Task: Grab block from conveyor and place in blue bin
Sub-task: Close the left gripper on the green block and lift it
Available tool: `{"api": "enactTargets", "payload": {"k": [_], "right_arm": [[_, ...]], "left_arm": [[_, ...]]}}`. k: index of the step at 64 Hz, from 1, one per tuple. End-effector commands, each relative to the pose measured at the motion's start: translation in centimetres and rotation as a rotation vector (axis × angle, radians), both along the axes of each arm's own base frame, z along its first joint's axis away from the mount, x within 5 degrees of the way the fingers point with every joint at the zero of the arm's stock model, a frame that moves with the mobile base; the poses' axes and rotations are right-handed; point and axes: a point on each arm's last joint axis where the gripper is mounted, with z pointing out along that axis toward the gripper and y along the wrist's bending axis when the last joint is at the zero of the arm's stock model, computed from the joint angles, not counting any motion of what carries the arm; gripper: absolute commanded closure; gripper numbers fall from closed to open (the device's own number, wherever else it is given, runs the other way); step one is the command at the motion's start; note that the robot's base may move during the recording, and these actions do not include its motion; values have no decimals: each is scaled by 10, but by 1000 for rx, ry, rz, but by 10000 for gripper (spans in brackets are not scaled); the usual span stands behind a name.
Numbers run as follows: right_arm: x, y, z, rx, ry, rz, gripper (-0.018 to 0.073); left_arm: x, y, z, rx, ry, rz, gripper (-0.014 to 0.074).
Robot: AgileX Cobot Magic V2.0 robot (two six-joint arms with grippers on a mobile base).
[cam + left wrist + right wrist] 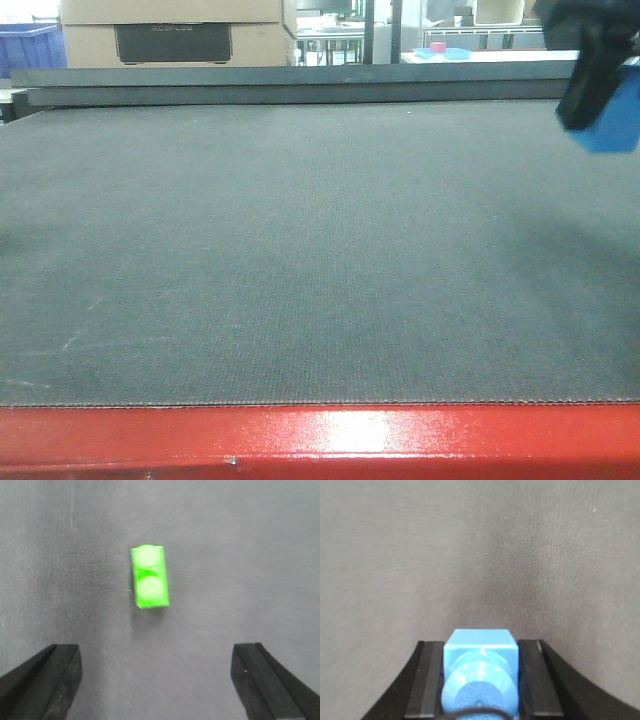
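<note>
While our right gripper [480, 652] holds the blue block [479, 680] clamped between its fingers above the grey conveyor [300, 250], our left gripper [156, 660] hangs, fingers wide apart, over a green brick [149, 577] lying on that conveyor.

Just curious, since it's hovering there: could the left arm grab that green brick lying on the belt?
Probably yes. The left gripper is open wide over the conveyor, and the green brick lies alone on the belt just ahead of its fingertips, with nothing between them.
</note>
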Motion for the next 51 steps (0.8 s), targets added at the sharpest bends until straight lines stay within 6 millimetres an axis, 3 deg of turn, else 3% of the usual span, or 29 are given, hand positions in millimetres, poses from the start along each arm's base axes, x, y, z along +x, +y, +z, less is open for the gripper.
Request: {"api": "enactTargets", "payload": {"k": [1, 14, 33, 43, 51], "right_arm": [[-13, -4, 14, 9, -74, 10, 712], [-23, -8, 29, 29, -132, 9, 712], [-23, -8, 29, 30, -136, 9, 712], [-23, -8, 29, 31, -139, 9, 712], [-23, -8, 29, 31, -139, 9, 712]], "left_arm": [[19, 4, -15, 13, 6, -8, 88], [51, 6, -49, 6, 58, -13, 88], [73, 8, -100, -5, 170, -14, 88], [77, 8, -111, -6, 186, -14, 96], [78, 8, -115, -17, 192, -11, 158]]}}
